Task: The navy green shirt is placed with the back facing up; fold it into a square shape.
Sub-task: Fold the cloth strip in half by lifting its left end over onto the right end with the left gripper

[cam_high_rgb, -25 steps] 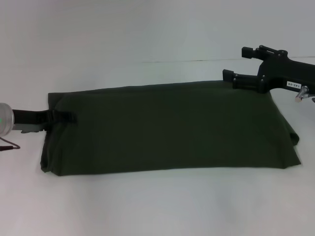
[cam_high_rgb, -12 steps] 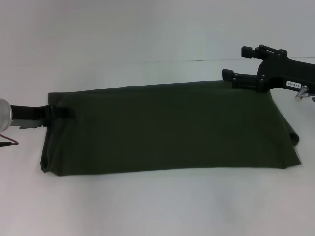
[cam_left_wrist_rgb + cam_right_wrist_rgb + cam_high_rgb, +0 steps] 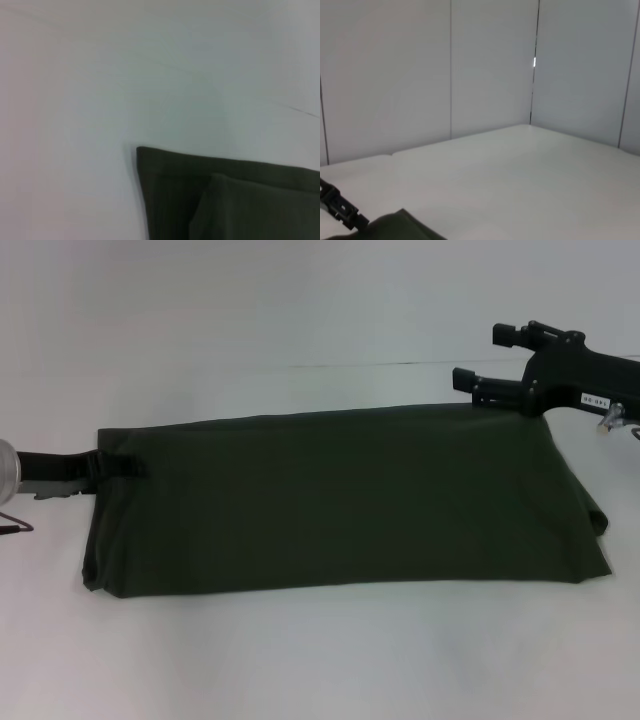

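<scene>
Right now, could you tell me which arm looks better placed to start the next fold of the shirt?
Probably the left: the left gripper sits on the navy green shirt at its left edge, while the right gripper is open, lifted above the far right corner.

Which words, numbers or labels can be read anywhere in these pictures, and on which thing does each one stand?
Small white label on the right gripper, on its black body: some characters are printed there, but they are too small and blurred to read.
The navy green shirt: plain, no print or tag showing.
The left gripper and the white table: no text.
</scene>
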